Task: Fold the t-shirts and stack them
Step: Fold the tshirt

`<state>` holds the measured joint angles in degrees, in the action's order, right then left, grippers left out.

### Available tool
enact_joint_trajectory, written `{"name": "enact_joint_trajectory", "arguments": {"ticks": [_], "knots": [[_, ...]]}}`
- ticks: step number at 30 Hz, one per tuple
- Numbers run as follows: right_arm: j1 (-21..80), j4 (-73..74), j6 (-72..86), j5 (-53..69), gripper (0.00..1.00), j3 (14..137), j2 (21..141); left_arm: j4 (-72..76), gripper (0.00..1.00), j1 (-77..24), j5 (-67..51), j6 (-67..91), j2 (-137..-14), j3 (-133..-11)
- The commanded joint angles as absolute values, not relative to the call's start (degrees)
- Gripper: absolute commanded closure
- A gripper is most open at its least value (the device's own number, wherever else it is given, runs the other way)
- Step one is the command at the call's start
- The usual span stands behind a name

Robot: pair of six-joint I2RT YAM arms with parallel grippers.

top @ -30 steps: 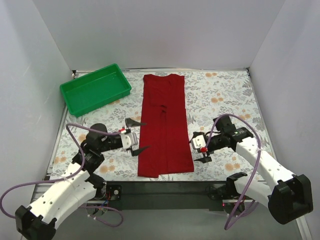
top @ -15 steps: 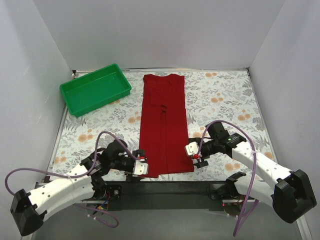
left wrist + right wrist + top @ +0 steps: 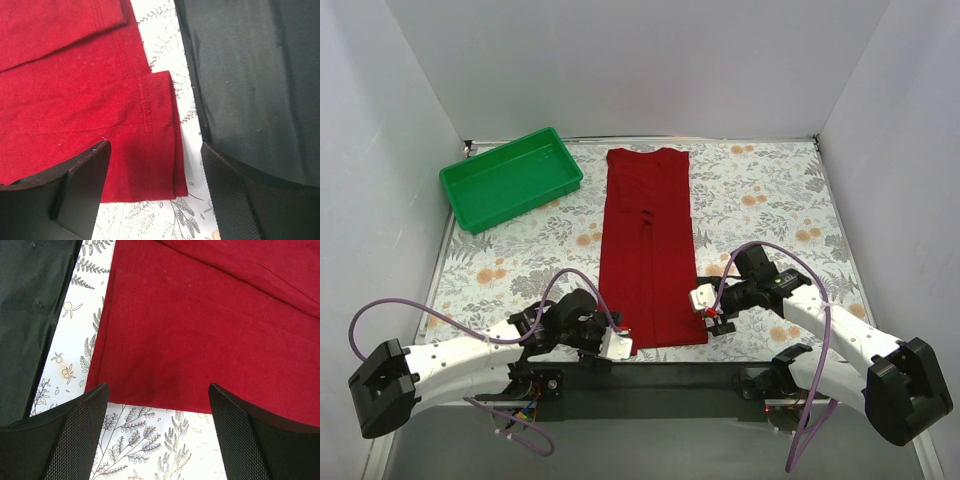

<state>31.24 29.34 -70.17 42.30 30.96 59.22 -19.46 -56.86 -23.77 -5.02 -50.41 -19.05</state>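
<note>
– Pincers first: what are they doing?

– The left pincer [image 3: 616,342] has its jaws spread and holds nothing. In its wrist view it [image 3: 155,165] straddles the near-left corner of the t-shirt [image 3: 75,100]. The right pincer [image 3: 711,308] is also spread and empty, and it [image 3: 157,405] sits over the shirt's right side edge, with the near-right corner close by one finger.

– And the shirt itself?

– The t-shirt [image 3: 650,250] lies flat on the counter [image 3: 770,200], folded in from both sides into a long strip. Its long axis runs straight away from the arms. The collar [image 3: 648,152] points to the far wall and the hem lies nearest the arm bases. The green tray [image 3: 510,180] is well apart, at the far left.

– What could go wrong here?

– Mostly the layers, I think. Several thicknesses are stacked at the left corner, so a shallow pinch could catch only the top flap and the strip would peel open on lifting. If the right finger closes outside its corner, it may miss the cloth altogether. If one side lifts higher or sooner than the other, the fold would probably come out skewed. A deep pinch might also snag the patterned cover on the counter.
</note>
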Motion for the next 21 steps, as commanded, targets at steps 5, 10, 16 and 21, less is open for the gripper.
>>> {"name": "enact_joint_trajectory", "arguments": {"ticks": [5,10,16,21], "knots": [[31.6,27.6,-69.5,42.5,0.28,30.1,59.0,-14.0,0.47,-58.1,-18.5,-5.4,-51.6,-16.4],[31.6,27.5,-69.9,42.1,0.28,30.0,59.5,-12.0,0.59,-59.1,-15.7,-6.1,-54.5,-15.4],[31.8,27.4,-70.1,41.8,0.29,29.7,59.7,-11.3,0.73,-59.7,-13.8,-5.9,-56.4,-15.3],[35.8,26.9,-71.6,40.2,0.29,28.6,61.3,-11.6,0.94,-59.7,-15.7,-4.7,-57.9,-16.7]]}}
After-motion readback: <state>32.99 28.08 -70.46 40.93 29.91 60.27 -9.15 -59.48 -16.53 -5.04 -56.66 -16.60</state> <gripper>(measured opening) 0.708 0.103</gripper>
